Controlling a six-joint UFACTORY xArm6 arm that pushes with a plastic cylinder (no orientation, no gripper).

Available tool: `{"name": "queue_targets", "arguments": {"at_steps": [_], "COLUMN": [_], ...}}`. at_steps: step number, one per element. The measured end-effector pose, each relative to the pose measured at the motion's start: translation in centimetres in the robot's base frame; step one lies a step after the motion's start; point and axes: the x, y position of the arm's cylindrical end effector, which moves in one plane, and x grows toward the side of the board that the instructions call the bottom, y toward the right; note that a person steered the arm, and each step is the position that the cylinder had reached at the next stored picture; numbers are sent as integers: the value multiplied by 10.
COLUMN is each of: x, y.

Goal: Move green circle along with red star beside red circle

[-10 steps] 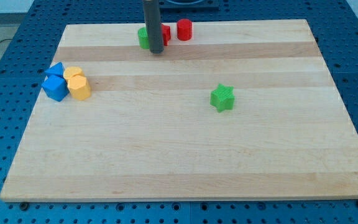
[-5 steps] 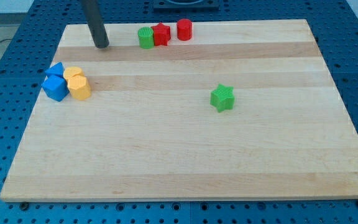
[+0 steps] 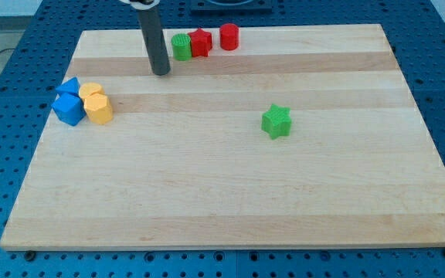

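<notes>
The green circle [image 3: 181,47] sits near the view's top edge of the board, touching the red star [image 3: 200,42] on its right. The red circle [image 3: 229,36] stands a small gap to the right of the red star. My tip [image 3: 161,71] rests on the board just left of and below the green circle, a short gap from it. The dark rod rises from the tip toward the view's top.
A green star [image 3: 276,121] lies right of the board's middle. At the view's left, two blue blocks [image 3: 69,102] and two yellow blocks [image 3: 96,103] are clustered together. The wooden board [image 3: 230,193] lies on a blue perforated table.
My tip went from in front of the green circle far out to the left, then came back right and a little down to just left of the green circle. The blocks have not moved.
</notes>
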Motion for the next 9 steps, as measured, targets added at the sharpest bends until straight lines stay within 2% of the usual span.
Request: {"name": "queue_targets", "arguments": {"at_steps": [3,4,5,6,7,9], "x": [-58,-50,-23,-17,-21,-47], "y": [8,8,12,38,59,59]}}
